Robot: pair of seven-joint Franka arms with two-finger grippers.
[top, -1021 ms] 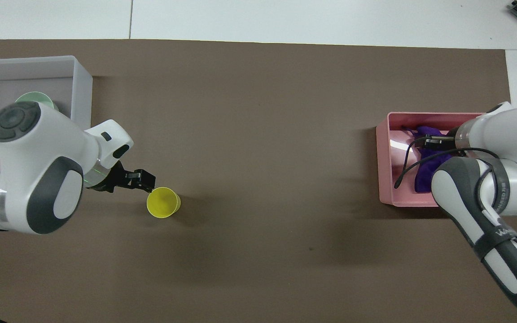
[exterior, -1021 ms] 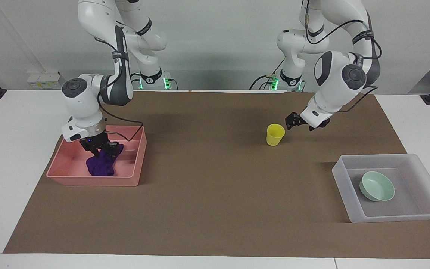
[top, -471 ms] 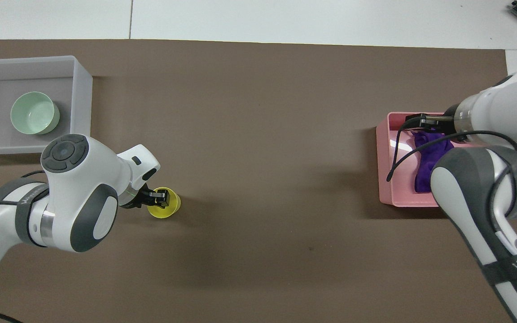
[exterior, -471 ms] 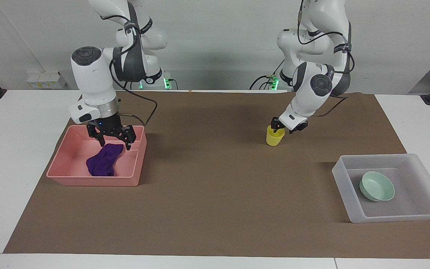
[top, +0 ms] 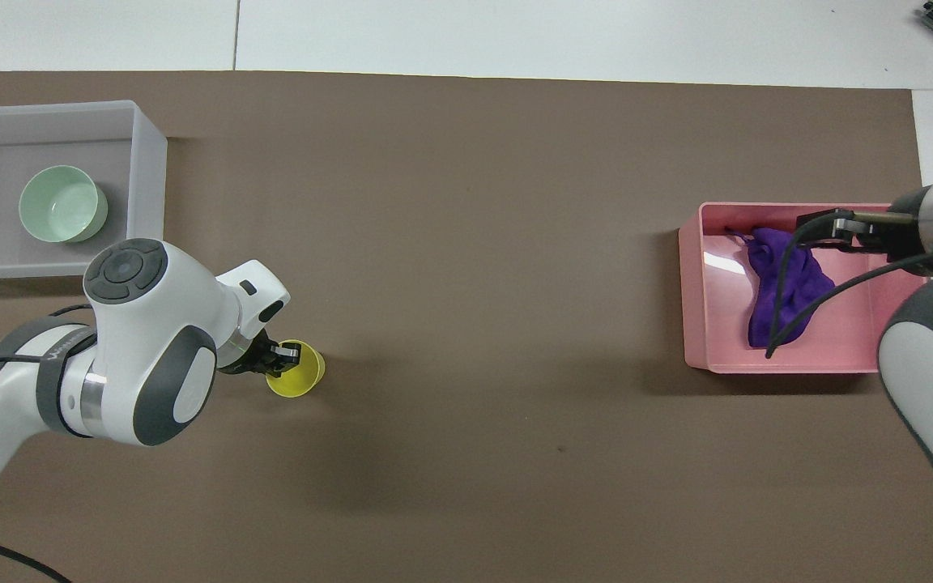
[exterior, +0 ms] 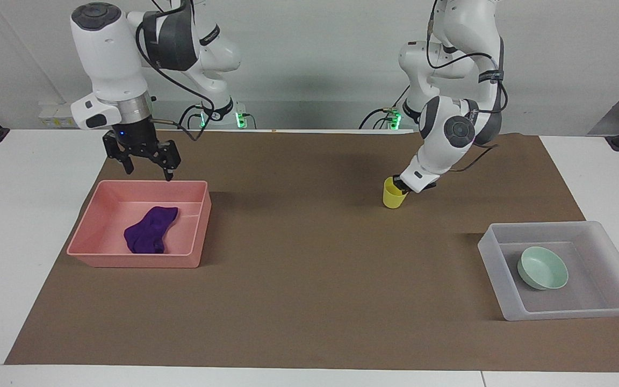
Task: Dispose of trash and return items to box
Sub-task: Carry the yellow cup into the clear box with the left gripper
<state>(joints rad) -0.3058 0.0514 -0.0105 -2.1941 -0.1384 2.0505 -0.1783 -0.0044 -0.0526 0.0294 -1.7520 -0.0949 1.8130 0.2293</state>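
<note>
The yellow cup stands upright on the brown mat, also seen from overhead. My left gripper is down at the cup's rim on the translucent box's side, and shows there in the overhead view. The purple cloth lies loose in the pink bin; both show from overhead, cloth and bin. My right gripper is open and empty, raised over the bin. The mint-green bowl sits in the translucent box, bowl and box seen from overhead.
The brown mat covers most of the white table. The pink bin stands at the right arm's end and the translucent box at the left arm's end, farther from the robots than the cup.
My right gripper let go of the purple cloth in the pink bin and rose above it. My left gripper moved in to the yellow cup's rim and lowered onto it.
</note>
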